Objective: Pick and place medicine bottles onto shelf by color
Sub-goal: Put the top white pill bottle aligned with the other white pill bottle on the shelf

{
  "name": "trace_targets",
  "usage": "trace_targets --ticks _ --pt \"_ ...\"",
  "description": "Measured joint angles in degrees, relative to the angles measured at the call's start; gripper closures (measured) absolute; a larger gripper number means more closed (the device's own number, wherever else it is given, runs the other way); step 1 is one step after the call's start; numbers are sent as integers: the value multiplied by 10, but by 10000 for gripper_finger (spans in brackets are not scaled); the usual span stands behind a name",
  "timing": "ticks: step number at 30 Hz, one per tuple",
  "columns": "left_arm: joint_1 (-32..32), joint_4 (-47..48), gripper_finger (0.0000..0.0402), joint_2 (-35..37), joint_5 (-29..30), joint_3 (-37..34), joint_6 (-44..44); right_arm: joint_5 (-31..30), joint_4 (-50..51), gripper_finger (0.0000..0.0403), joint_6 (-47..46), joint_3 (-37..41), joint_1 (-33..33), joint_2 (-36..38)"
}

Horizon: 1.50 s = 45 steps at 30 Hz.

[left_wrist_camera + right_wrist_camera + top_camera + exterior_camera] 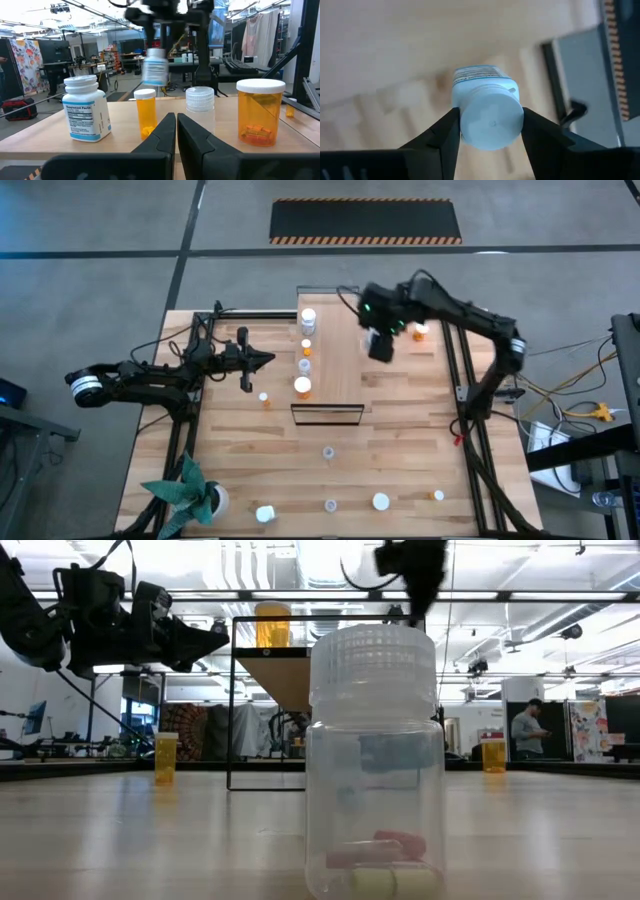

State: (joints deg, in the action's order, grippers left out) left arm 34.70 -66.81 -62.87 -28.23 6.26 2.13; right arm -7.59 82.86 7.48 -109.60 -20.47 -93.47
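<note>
I see the bench with the pale shelf running from its far edge toward the middle. On the shelf, along its left side, four bottles stand in a row: a white bottle nearest the far edge, then a small orange one, a clear one and a big orange bottle at the near end. More bottles stand loose on the bench, several near the front edge, and a clear bottle holds pills there. My right gripper hangs just right of the shelf's far part, jaws pinching a white-capped bottle by the cap. My left gripper waits just left of the shelf, jaws pressed together, holding nothing.
</note>
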Motion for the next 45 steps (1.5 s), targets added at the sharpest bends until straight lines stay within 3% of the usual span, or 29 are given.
trace_targets --ticks 11,20,45 --pt "0 1 402 0 0 0 1 43 -13 230 109 -254 -43 -219" --pt "0 -2 402 -22 0 2 12 76 -55 229 120 -233 -48 -216" --pt "-5 -31 402 -53 0 9 12 75 -88 196 101 -237 -47 -220"
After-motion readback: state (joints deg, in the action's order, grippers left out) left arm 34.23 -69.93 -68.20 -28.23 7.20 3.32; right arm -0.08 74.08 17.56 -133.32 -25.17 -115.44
